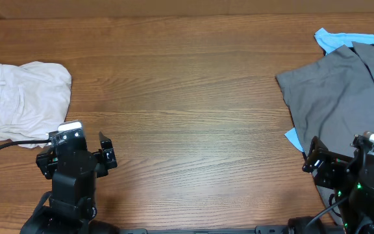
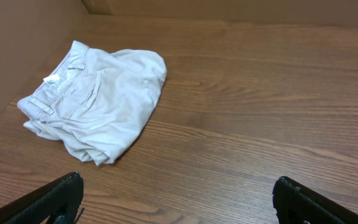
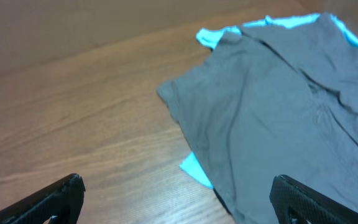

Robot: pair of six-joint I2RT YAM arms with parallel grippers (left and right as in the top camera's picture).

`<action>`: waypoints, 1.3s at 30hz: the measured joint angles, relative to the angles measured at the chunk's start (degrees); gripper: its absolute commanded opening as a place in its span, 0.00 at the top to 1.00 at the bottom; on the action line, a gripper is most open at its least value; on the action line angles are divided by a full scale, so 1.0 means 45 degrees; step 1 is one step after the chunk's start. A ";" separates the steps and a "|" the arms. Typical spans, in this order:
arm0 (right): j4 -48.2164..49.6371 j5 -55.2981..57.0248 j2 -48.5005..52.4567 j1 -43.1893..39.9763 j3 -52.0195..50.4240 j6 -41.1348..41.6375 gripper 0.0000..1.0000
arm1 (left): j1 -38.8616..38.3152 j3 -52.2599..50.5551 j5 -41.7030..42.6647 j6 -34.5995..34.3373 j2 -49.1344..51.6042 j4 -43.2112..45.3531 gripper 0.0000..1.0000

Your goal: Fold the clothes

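The pale beige shorts (image 1: pixel 19 99) lie bunched and folded over at the table's far left. The left wrist view shows them too (image 2: pixel 98 102), with waistband and a small white label (image 2: pixel 51 79). My left gripper (image 1: pixel 76 156) is open and empty at the front left, just right of and in front of the shorts, not touching them. My right gripper (image 1: pixel 349 162) is open and empty at the front right, its fingers over the near edge of a grey garment.
A pile of grey clothing (image 1: pixel 343 91) with light blue cloth under it (image 1: pixel 333 39) fills the right side, also in the right wrist view (image 3: pixel 278 106). Bare wooden table (image 1: pixel 187 117) lies between the two arms.
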 measured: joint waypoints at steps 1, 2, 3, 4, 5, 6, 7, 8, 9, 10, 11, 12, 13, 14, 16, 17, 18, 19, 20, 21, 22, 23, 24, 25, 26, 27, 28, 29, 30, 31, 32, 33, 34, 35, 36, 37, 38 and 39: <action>-0.0015 -0.0005 0.0000 0.0000 0.0000 0.0005 0.00 | 0.0000 0.0000 0.0000 -0.0005 0.0005 0.0000 0.00; -0.0010 -0.0010 0.0000 0.0000 0.0000 0.0005 0.00 | 0.0000 0.0000 0.0000 0.0000 0.0005 0.0000 0.00; -0.0015 -0.0019 0.0000 0.0000 0.0000 0.0000 0.00 | 0.0000 0.0000 0.0000 0.0000 0.0000 0.0000 0.00; -0.0010 -0.0024 0.0000 0.0005 0.0000 0.0005 0.00 | 0.0000 0.0000 0.0000 0.0000 0.0005 0.0000 0.00; 0.0000 -0.0044 0.0000 0.0005 0.0000 0.0005 0.00 | 0.0000 0.0000 0.0000 0.0000 0.0005 0.0000 0.00; -0.0010 -0.0049 0.0000 0.0000 0.0000 0.0000 0.00 | 0.0000 0.0000 0.0000 0.0000 0.0000 0.0000 0.00; -0.0010 -0.0049 0.0000 0.0000 0.0000 0.0005 0.00 | 0.0000 0.0000 0.0000 0.0000 0.0005 0.0000 0.00; -0.0005 -0.0053 0.0000 0.0000 0.0000 0.0005 0.00 | 0.0000 0.0000 0.0000 0.0000 0.0000 0.0000 0.00; -0.0010 -0.0053 0.0000 0.0000 0.0000 0.0005 0.00 | 0.0000 0.0000 0.0000 0.0000 0.0005 0.0000 0.00; -0.0010 -0.0053 0.0000 0.0000 0.0000 0.0010 0.00 | 0.0000 0.0000 0.0000 0.0000 0.0005 0.0000 0.00; -0.0005 -0.0053 0.0000 0.0000 0.0000 0.0000 0.00 | 0.0000 0.0000 0.0000 0.0000 0.0000 0.0000 0.00; -0.0005 -0.0053 0.0000 0.0000 0.0000 0.0005 0.00 | 0.0000 0.0000 0.0000 0.0000 0.0005 0.0000 0.00; -0.0005 -0.0049 0.0000 0.0000 0.0000 0.0010 0.00 | 0.0000 0.0000 0.0000 0.0000 0.0005 0.0000 0.00; -0.0010 -0.0053 0.0000 0.0000 0.0000 0.0005 0.00 | 0.0000 0.0000 0.0000 0.0000 0.0005 0.0000 0.00; 0.0000 -0.0049 0.0000 0.0000 0.0000 0.0005 0.00 | 0.0000 0.0000 0.0000 0.0000 0.0000 0.0000 0.00; 0.0010 -0.0049 0.0000 0.0000 0.0000 0.0005 0.00 | 0.0000 0.0000 0.0000 0.0000 0.0005 0.0000 0.00; 0.0301 -0.0092 -0.0019 0.0000 -0.0083 0.0000 0.00 | 0.0000 0.0000 0.0000 0.0000 0.0005 0.0000 0.00; 0.0894 -0.0180 -0.0083 0.0000 -0.0306 0.0005 0.00 | 0.0000 0.0000 0.0000 0.0000 0.0005 -0.0005 0.00; 0.1316 -0.0287 -0.0097 0.0000 -0.0515 0.0000 0.00 | 0.0000 0.0000 0.0000 0.0000 0.0000 -0.0005 0.00; 0.2021 -0.0437 -0.0151 0.0000 -0.0937 -0.0005 0.00 | 0.0000 0.0000 0.0000 0.0000 0.0000 -0.0005 0.00; 0.2744 -0.0588 -0.0170 0.0000 -0.1472 0.0000 0.00 | 0.0000 -0.0005 0.0000 0.0000 0.0005 -0.0010 0.00; 0.3400 -0.0753 -0.0185 0.0000 -0.1938 -0.0005 0.00 | 0.0000 -0.0005 0.0005 0.0000 0.0005 0.0000 0.00; 0.4323 -0.0971 -0.0209 -0.0010 -0.2599 0.0000 0.00 | 0.0000 -0.0010 0.0005 0.0000 0.0005 -0.0005 0.00; 0.4949 -0.1166 -0.0214 -0.0019 -0.3215 -0.0005 0.00 | 0.0000 -0.0010 0.0005 0.0005 0.0005 -0.0005 0.00; 0.5663 -0.1447 -0.0277 -0.0068 -0.3963 -0.0010 0.00 | 0.0000 -0.0010 0.0000 0.0005 0.0005 -0.0010 0.00; 0.6101 -0.1676 -0.0374 -0.0160 -0.4580 -0.0039 0.00 | 0.0000 -0.0015 0.0000 0.0005 0.0005 -0.0010 0.00; 0.6562 -0.1826 -0.0529 -0.0233 -0.5051 -0.0044 0.00 | 0.0000 -0.0015 0.0000 0.0010 0.0000 -0.0010 0.00; 0.7077 -0.1977 -0.0806 -0.0306 -0.5600 -0.0039 0.00 | 0.0000 -0.0015 0.0000 0.0015 0.0005 -0.0005 0.00; 0.7567 -0.2123 -0.1214 -0.0359 -0.6139 -0.0044 0.00 | 0.0000 -0.0015 0.0000 0.0024 0.0005 -0.0005 0.00; 0.7844 -0.2195 -0.1554 -0.0384 -0.6475 -0.0049 0.00 | 0.0000 -0.0015 0.0000 0.0034 0.0005 -0.0010 0.00; 0.8378 -0.2336 -0.2059 -0.0423 -0.6926 -0.0058 0.00 | 0.0000 -0.0015 0.0000 0.0034 0.0005 -0.0005 0.00; 0.8762 -0.2463 -0.2603 -0.0476 -0.7334 -0.0097 0.00 | 0.0000 -0.0015 0.0000 0.0034 0.0005 -0.0005 0.00; 0.8976 -0.2594 -0.2987 -0.0529 -0.7626 -0.0160 0.00 | 0.0000 -0.0015 0.0000 0.0034 0.0005 -0.0005 0.00; 0.9156 -0.2725 -0.3385 -0.0597 -0.7951 -0.0282 0.00 | 0.0000 -0.0015 0.0000 0.0034 0.0005 -0.0005 0.00; 0.9267 -0.2841 -0.3619 -0.0607 -0.8189 -0.0393 0.00 | 0.0000 -0.0015 0.0000 0.0034 0.0005 -0.0005 0.00; 0.9374 -0.2958 -0.3813 -0.0607 -0.8432 -0.0588 0.00 | 0.0000 -0.0019 0.0000 0.0039 0.0005 -0.0005 0.00; 0.9481 -0.3055 -0.3949 -0.0607 -0.8650 -0.0738 0.00 | 0.0000 -0.0019 0.0000 0.0039 0.0005 -0.0005 0.00; 0.9690 -0.3186 -0.4041 -0.0607 -0.8859 -0.0918 0.00 | 0.0000 -0.0015 0.0000 0.0034 0.0005 -0.0005 0.00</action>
